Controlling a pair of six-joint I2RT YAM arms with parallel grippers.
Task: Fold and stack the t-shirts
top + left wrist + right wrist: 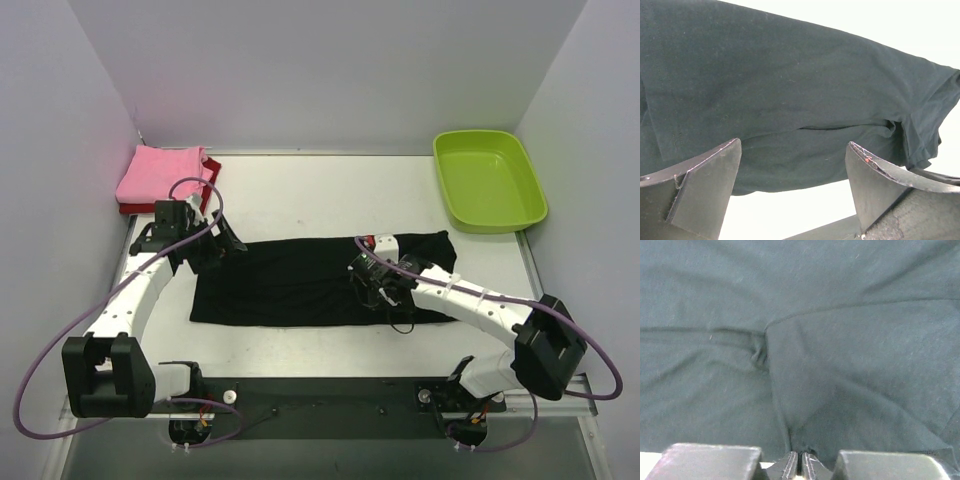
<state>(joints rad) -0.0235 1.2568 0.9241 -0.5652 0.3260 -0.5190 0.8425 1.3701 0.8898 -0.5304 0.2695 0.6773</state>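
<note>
**Right end effector** (799,465): pressed together, pinching a fold of the black shirt (290,280). The creases run into its tips, so you probably grip here to carry a fold over.

**Left end effector** (792,195): spread wide and empty, poised over the shirt's left end, likely for a matching grip.

**Shirts:** the black shirt lies lengthwise across the middle of the worktop (330,190). The pink shirt (160,172) sits folded on the red shirt (212,172) at the far left corner, the stack it should join.

**Tub** (490,180): far right corner.

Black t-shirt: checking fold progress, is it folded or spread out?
Partly folded: black t-shirt lies as a long band on the table, one layer overlapping another in the right wrist view.
</note>
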